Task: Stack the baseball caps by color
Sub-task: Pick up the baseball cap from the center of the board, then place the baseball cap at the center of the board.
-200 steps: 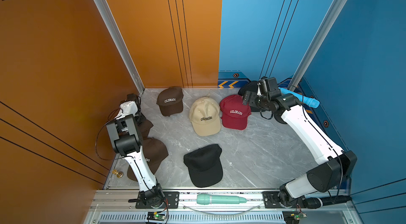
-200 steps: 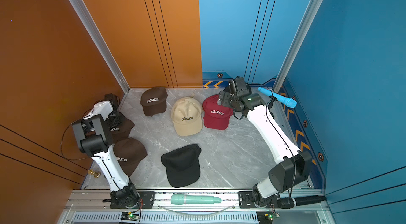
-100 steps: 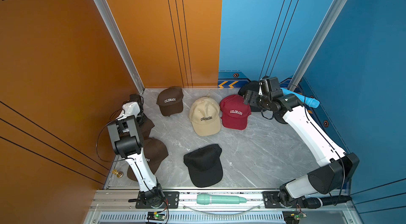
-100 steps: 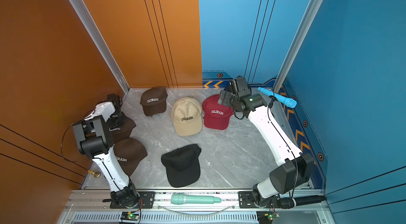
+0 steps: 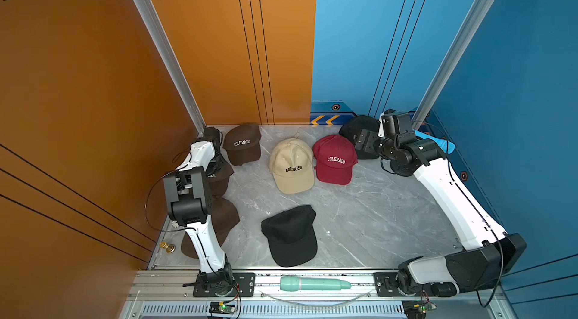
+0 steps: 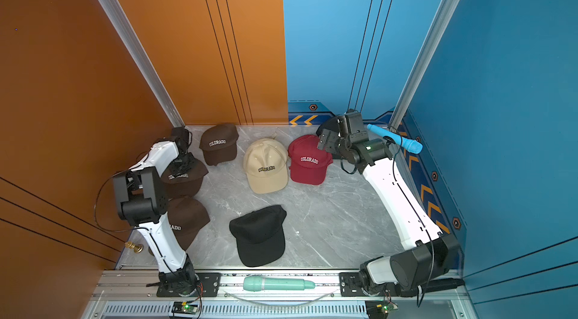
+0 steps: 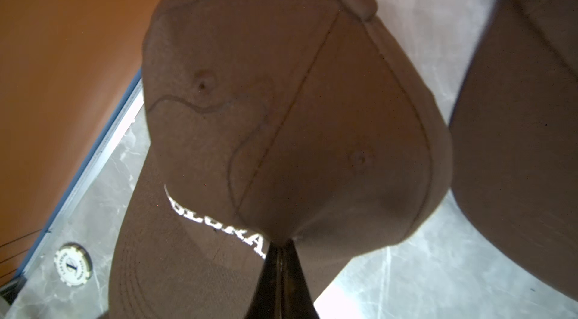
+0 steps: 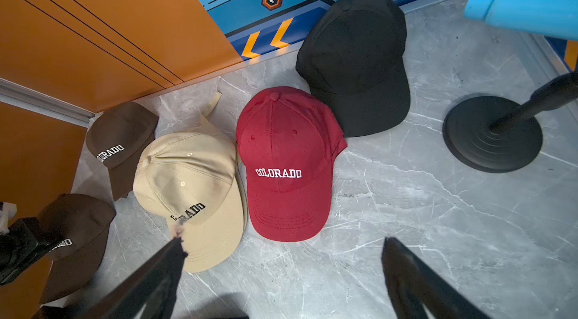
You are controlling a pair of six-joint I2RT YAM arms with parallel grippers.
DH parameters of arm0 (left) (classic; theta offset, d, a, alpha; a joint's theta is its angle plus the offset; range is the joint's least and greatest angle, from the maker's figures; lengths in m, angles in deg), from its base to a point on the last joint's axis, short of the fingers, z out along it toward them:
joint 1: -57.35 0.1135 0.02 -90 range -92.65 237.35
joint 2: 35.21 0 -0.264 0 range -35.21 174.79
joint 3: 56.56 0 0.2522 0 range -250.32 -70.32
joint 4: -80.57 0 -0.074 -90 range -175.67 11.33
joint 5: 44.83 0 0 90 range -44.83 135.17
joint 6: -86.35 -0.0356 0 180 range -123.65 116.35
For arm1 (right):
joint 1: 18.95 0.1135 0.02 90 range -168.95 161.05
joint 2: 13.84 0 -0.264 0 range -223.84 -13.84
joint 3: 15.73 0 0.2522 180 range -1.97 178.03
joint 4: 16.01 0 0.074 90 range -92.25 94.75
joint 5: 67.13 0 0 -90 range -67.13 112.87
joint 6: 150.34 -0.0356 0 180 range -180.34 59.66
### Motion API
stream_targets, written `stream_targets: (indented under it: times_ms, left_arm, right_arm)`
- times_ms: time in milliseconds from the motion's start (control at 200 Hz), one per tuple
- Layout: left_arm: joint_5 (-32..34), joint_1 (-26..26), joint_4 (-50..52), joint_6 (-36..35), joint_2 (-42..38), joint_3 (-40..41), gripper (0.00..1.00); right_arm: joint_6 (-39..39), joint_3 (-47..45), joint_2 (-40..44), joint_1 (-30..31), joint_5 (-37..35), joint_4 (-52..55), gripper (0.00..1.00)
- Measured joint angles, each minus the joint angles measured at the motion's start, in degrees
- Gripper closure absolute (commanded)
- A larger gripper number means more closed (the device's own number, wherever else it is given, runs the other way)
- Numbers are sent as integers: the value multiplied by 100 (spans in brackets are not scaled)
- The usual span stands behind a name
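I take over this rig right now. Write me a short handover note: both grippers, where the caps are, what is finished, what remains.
Left gripper: shut, pinching the front of the middle brown fabric COLORADO cap.
Right gripper: open, empty, near the red fabric COLORADO cap.
Far brown cap at the back; near brown cap beside the left arm. Beige fabric COLORADO cap in the middle. Near plain black cap in front, far plain black cap behind.
Done: red and beige seem already doubled; a second edge shows beneath each.
Left: pile three browns, join two blacks.
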Motion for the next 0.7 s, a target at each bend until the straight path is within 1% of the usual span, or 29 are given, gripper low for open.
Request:
stream_targets:
  times_ms: [260, 516, 696]
  left_arm:
    - [-195, -400, 164, 107, -264, -160, 100]
    - [-293, -1054, 299, 345, -603, -157, 100]
    - [-297, -1425, 302, 527, -654, -111, 100]
  right_arm:
    - [0, -444, 520, -175, 74, 2, 0]
    - [0, -957, 992, -367, 179, -2, 0]
    - [-2, -1272, 1309, -505, 295, 0, 0]
